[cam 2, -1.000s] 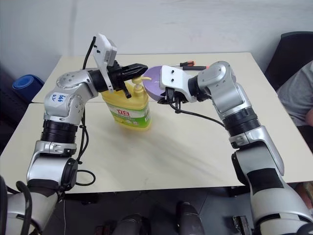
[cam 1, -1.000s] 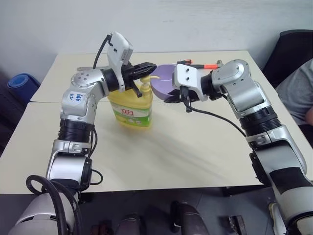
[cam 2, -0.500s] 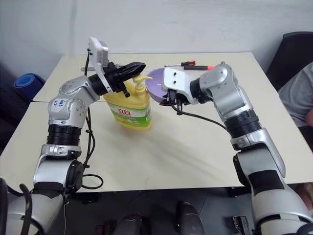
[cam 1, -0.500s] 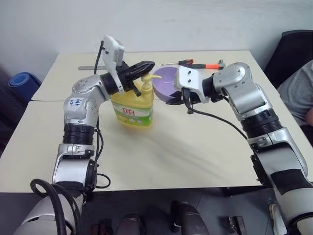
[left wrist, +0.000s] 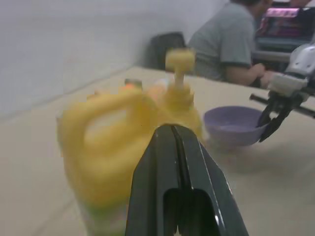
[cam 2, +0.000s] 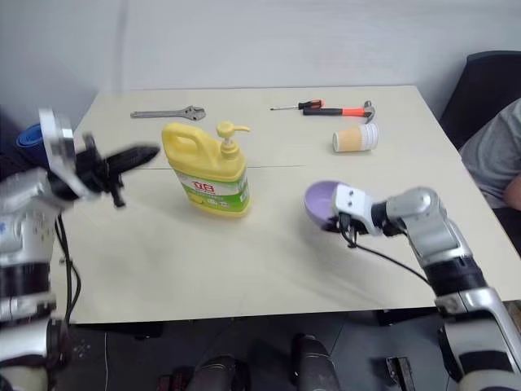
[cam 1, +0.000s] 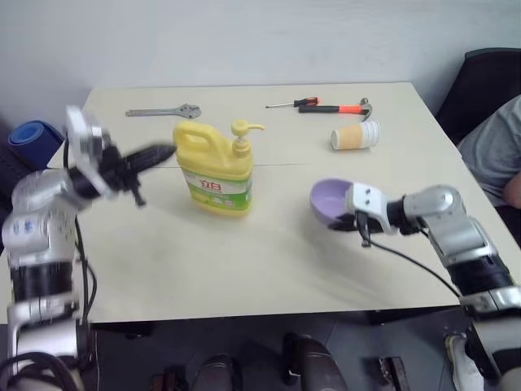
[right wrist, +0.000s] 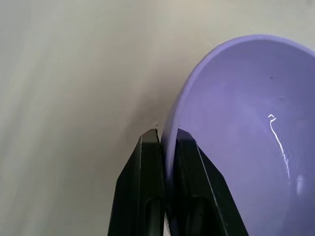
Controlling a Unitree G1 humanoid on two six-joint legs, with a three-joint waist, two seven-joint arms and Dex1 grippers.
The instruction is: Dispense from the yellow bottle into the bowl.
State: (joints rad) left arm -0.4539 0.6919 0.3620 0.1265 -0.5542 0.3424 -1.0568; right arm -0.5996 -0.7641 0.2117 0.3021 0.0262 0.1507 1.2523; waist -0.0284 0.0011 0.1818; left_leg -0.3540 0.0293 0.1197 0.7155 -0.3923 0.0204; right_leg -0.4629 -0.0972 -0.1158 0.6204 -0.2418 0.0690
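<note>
The yellow bottle (cam 1: 216, 172) is standing up in the middle of the table (cam 1: 244, 261). The bowl (cam 1: 330, 200) is held tipped to its right just above the table, and the right gripper (right wrist: 166, 136) is pinching its rim. The left gripper (cam 1: 155, 154) is hanging left of the bottle, clenched and holding nothing. A paper cup (cam 1: 356, 135) is lying farther back.

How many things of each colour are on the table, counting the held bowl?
Yellow: 1, the yellow bottle
Purple: 1, the bowl
Tan: 1, the paper cup
Silver: 1, the wrench
Red-handled: 2, the screwdriver and the hammer
Total: 6
</note>
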